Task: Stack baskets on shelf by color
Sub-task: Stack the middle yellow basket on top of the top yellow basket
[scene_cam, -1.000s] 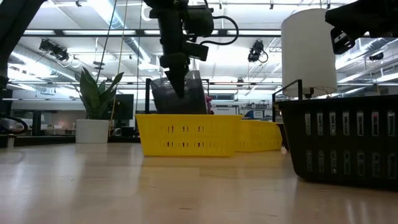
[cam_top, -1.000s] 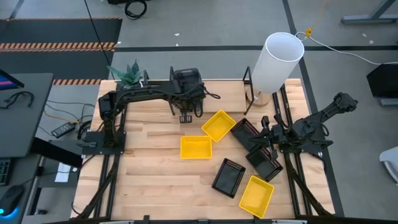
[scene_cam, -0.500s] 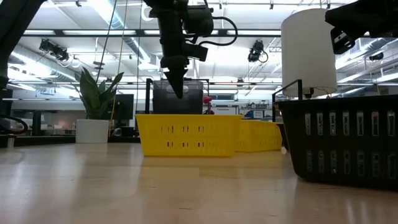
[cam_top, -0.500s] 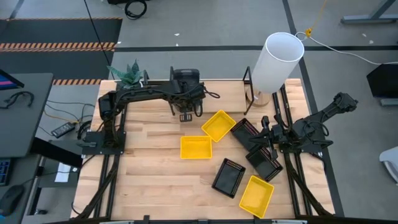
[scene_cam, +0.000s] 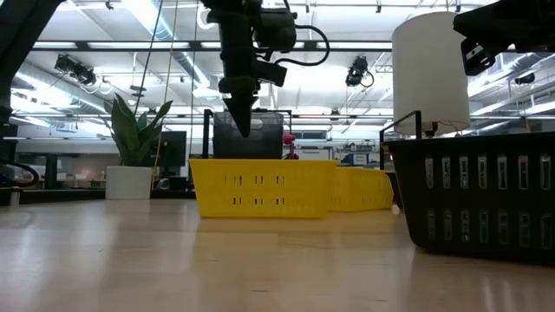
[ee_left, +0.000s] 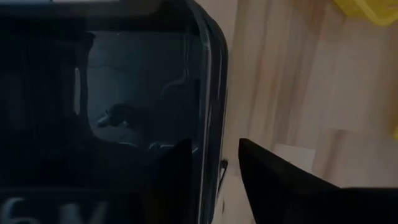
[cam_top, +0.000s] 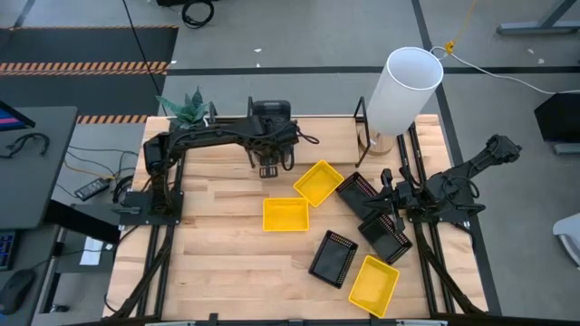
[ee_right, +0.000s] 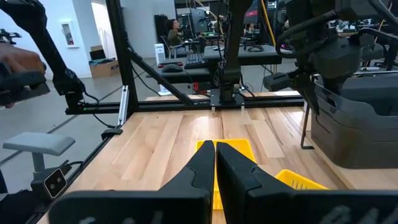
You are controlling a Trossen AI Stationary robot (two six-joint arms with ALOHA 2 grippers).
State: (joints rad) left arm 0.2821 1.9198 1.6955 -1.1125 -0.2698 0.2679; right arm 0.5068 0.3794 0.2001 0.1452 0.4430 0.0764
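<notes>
My pale wood tabletop with yellow baskets at centre, black baskets toward four o'clock, my right tool pressed closed and empty, my left tool parted astride a dark grey basket's rim at twelve o'clock, basket mostly hidden, workshop beyond.

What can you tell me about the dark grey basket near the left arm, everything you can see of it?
The dark grey basket sits at the table's far edge, between the plant and the white cylinder. It looks like smooth, slightly see-through plastic with rounded corners and solid walls, larger than the yellow ones. It stands upright on the wood. The left pincer straddles its rim, one finger inside and one outside; whether they press the wall cannot be told.
</notes>
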